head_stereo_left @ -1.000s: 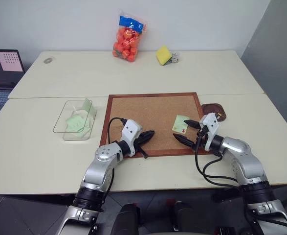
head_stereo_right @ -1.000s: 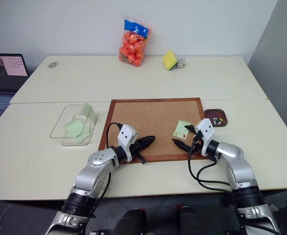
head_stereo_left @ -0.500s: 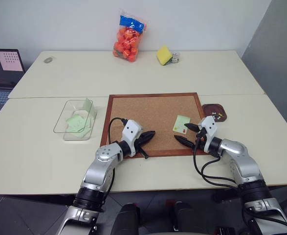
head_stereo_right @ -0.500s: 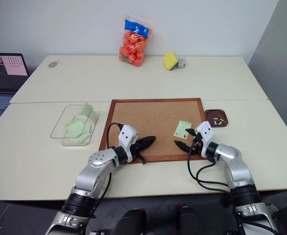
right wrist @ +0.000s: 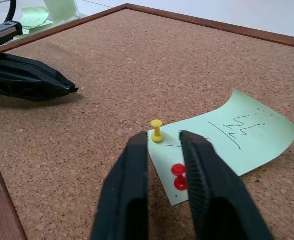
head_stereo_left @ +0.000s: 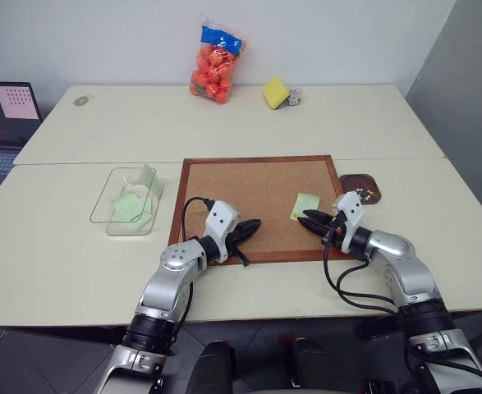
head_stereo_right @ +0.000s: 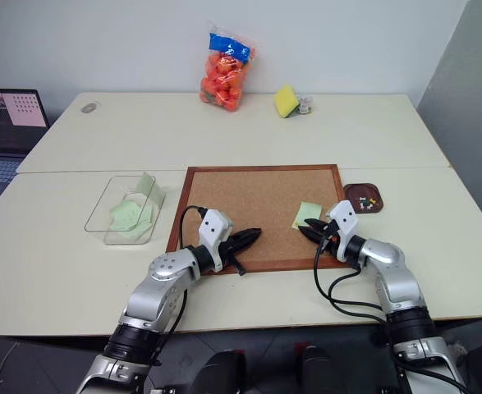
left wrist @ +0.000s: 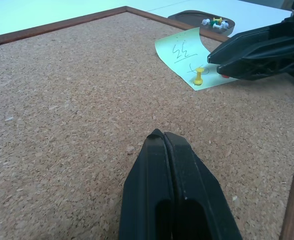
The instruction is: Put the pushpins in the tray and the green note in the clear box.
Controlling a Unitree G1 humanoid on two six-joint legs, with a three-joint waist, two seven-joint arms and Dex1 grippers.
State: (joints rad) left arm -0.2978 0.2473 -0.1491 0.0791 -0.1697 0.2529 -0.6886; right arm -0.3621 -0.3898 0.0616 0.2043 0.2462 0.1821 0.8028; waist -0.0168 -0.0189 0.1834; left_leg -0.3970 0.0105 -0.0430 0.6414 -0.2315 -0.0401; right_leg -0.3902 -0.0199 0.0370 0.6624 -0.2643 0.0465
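The green note (right wrist: pixel 237 135) lies on the corkboard's right part, with a yellow pushpin (right wrist: pixel 157 131) and a red pushpin (right wrist: pixel 178 176) stuck in its near end. My right gripper (right wrist: pixel 164 135) reaches over that end, its fingers drawn in to a narrow gap with the red pushpin standing in it against one finger. My left gripper (left wrist: pixel 163 137) is shut and holds nothing, resting over the board's near left part. The dark brown tray (head_stereo_left: pixel 345 182) sits just right of the board and holds several pushpins. The clear box (head_stereo_left: pixel 101 201) stands left of the board with green slips inside.
The wood-framed corkboard (head_stereo_left: pixel 249 185) lies in the middle of the near table. On the far table are a bag of orange balls (head_stereo_left: pixel 214 61) and a yellow-green sponge (head_stereo_left: pixel 275 92). A laptop (head_stereo_left: pixel 2 115) stands at the far left edge.
My right gripper's fingers have closed from wide open to a narrow gap around the red pushpin. The left arm has not moved.
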